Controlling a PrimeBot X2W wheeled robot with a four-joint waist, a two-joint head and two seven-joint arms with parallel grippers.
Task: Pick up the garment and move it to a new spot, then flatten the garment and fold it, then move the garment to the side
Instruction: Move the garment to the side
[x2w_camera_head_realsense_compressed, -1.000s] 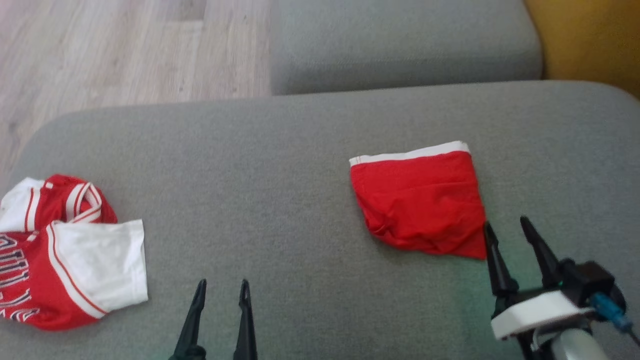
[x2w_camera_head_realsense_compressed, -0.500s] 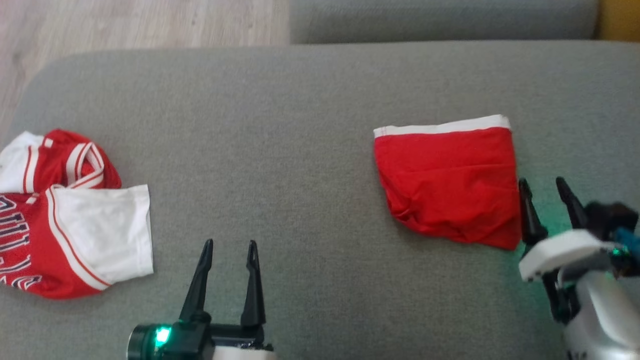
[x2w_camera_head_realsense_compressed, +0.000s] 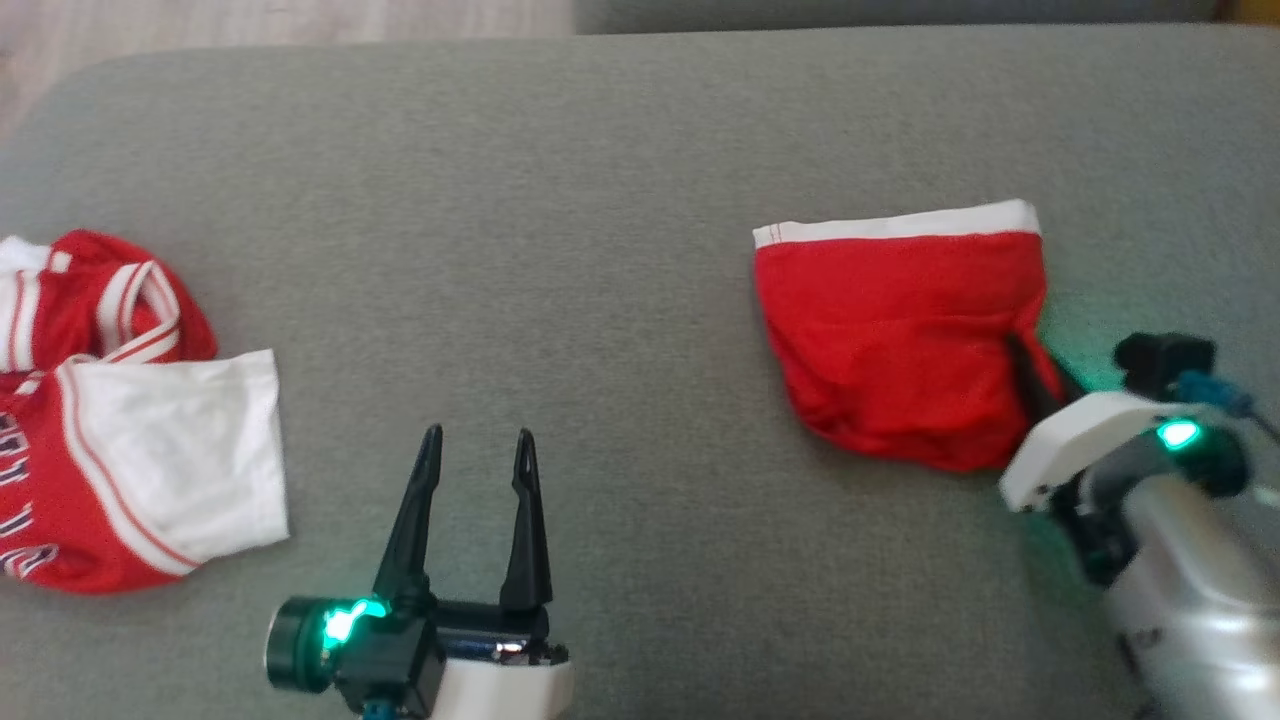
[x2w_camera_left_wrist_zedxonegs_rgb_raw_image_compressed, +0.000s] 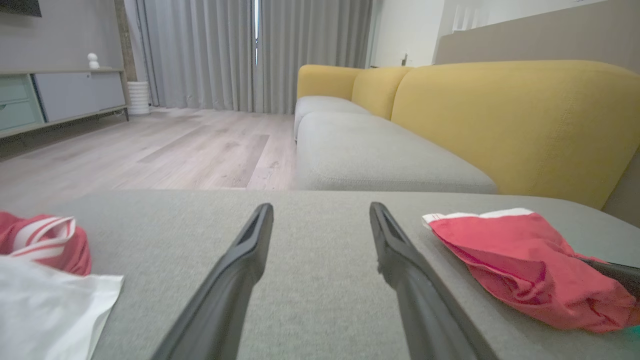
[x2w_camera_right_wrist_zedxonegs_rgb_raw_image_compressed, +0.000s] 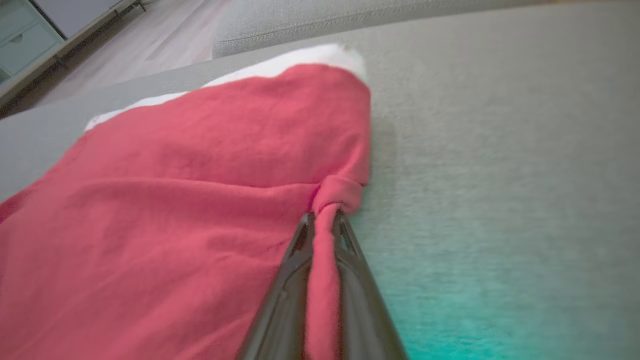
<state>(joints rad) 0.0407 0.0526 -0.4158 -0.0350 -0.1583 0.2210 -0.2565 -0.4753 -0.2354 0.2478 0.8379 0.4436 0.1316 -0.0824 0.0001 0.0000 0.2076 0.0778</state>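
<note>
On the cushion (x2w_camera_head_realsense_compressed: 620, 150) at three o'clock, clamps right gripper (x2w_camera_right_wrist_zedxonegs_rgb_raw_image_compressed: 324, 219) on edge of red garment (x2w_camera_head_realsense_compressed: 890, 340); holds left gripper (x2w_camera_head_realsense_compressed: 477, 440) wide, empty.

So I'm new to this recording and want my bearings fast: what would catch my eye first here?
First comes the red garment with a white waistband, lying right of centre on the grey sofa cushion, with the right gripper shut on a pinch of its right edge. Next come the left gripper, open above bare cushion near the bottom middle, and a crumpled red-and-white jersey at the far left.
</note>
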